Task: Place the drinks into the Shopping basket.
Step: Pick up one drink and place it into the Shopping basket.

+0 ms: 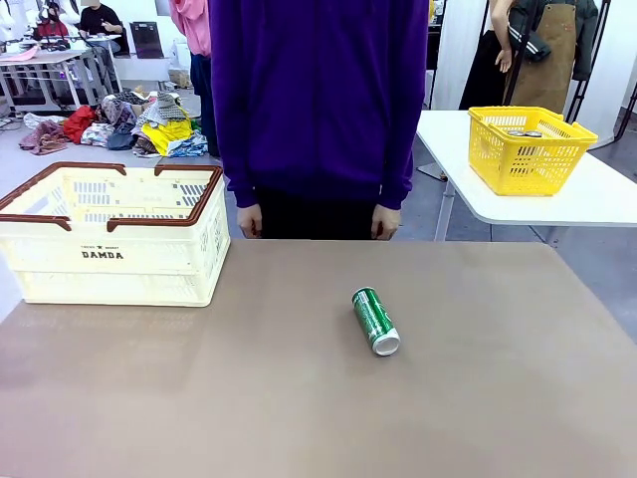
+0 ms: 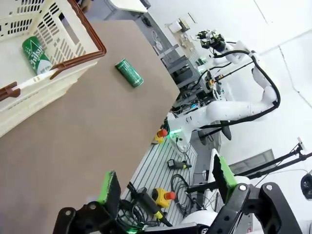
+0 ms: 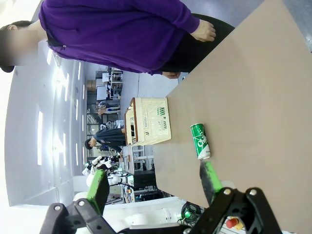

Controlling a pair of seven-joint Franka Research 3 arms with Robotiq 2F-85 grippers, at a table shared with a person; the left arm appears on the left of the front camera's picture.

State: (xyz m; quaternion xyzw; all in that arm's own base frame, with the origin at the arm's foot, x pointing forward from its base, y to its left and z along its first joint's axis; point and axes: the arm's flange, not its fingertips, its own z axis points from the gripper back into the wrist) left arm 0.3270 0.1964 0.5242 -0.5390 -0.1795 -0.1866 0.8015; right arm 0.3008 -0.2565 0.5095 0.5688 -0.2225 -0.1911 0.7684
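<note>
One green drink can [image 1: 375,321] lies on its side near the middle of the brown table, silver end toward me. The left wrist view has it [image 2: 129,72] on the table beyond the Shopping basket [image 2: 53,90], and a second green can [image 2: 36,54] lies inside that basket. The cream, brown-rimmed basket [image 1: 119,269] stands at the table's far left. My left gripper [image 2: 165,183] hangs open over the table's near edge, far from both cans. My right gripper [image 3: 155,184] is open too, with the can [image 3: 200,140] some way beyond its fingertips and the basket [image 3: 147,122] farther off.
A person in a purple top [image 1: 318,100] stands at the far edge, hands down at the sides. A yellow mesh basket [image 1: 528,149] sits on a separate white table at the back right. Bare tabletop [image 1: 299,418] surrounds the lying can.
</note>
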